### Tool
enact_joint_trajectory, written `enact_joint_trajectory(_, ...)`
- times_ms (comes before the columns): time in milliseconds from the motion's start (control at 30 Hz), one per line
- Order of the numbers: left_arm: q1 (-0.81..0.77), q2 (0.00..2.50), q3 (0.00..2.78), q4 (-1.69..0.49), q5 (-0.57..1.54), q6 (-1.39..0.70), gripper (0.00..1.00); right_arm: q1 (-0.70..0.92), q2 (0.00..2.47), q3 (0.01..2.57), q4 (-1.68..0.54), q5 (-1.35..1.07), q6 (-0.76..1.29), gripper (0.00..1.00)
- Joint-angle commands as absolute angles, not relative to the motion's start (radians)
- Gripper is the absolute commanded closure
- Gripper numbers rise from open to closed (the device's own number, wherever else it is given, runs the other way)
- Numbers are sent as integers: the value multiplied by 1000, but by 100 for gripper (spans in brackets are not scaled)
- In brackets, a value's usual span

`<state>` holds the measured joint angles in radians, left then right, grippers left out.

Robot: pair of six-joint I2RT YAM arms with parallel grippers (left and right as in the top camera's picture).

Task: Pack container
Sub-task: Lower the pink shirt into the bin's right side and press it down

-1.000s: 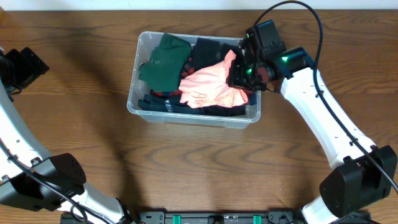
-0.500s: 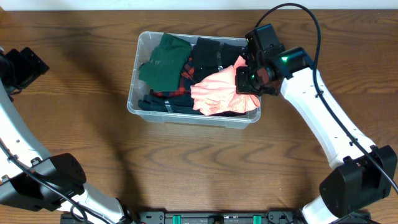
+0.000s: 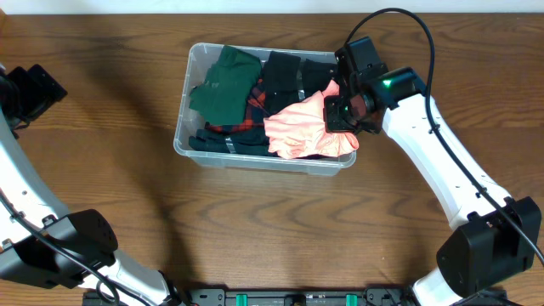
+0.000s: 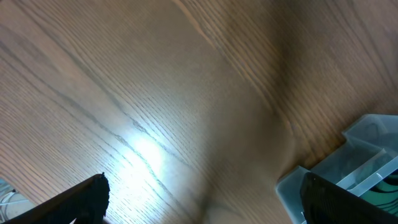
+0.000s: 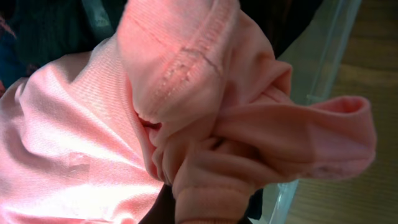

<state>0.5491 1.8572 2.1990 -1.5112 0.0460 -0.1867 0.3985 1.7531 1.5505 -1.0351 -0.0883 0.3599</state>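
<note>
Evidently clamped pink garment point(image 3: 297, 132) with right gripper point(image 3: 340, 112) at 3 o'clock end of container point(image 3: 255, 163); needed pushing down inside rim before release. Found left gripper point(image 4: 205, 202) wide over bench point(image 4: 124, 93).

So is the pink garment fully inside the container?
Not quite: the pink garment lies bunched at the right end of the container, and one fold overhangs its right rim in the wrist view.

On the bench point(image 3: 110, 212) sits the container point(image 3: 263, 162), clothes point(image 3: 225, 85) piled inside; one garment point(image 3: 293, 132) lies at its right end, under the right tool point(image 3: 338, 112).
</note>
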Motion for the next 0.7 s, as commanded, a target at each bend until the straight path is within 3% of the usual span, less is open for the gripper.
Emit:
enact_joint_trajectory(0,551,1861,2196,-1514,45,-196,2,407,1755,1539,-1041,-55,313,87)
enact_joint_trajectory(133,551,1861,2196,-1514,45,-196,2,407,1755,1539,-1041,-52,297,73)
enact_joint_trajectory(467,551,1861,2196,-1514,45,-196,2,407,1755,1539,-1041,-3,265,53)
enact_joint_trajectory(667,551,1861,2196,-1514,45,-196,2,407,1755,1539,-1002,27,196,48)
